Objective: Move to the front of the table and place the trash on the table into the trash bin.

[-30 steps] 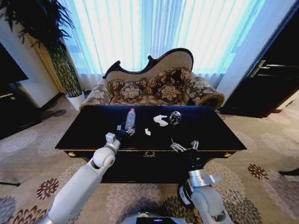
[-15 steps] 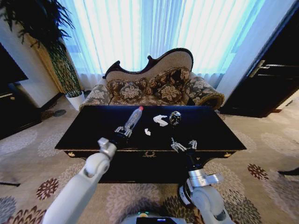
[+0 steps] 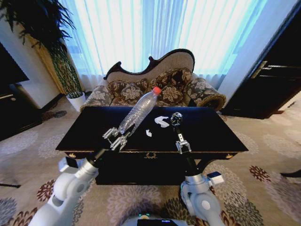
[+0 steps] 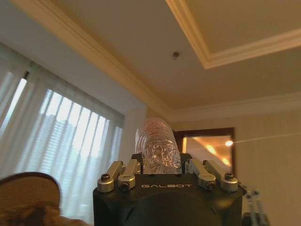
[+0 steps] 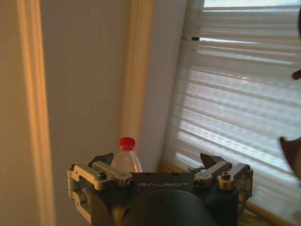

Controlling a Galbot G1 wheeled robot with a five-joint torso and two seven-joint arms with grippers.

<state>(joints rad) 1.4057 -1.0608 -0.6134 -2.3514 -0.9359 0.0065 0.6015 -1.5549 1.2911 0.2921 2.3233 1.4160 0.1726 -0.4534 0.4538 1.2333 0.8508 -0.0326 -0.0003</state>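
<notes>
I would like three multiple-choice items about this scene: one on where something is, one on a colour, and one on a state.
1. Where is the bottle?
A. lying on the sofa
B. held in the left gripper, lifted above the table
C. inside the bin

2. What colour is the bottle's cap?
A. red
B. green
C. white

3. What is the state of the right gripper?
A. shut on the shiny ball
B. shut on a paper scrap
C. open, holding nothing

Answers:
1 B: the head view shows the gripper clamped on the bottle's base, the bottle tilted up off the tabletop.
2 A: the red cap shows in the head and right wrist views.
3 C: its fingers stand apart in the right wrist view, with nothing between them.
</notes>
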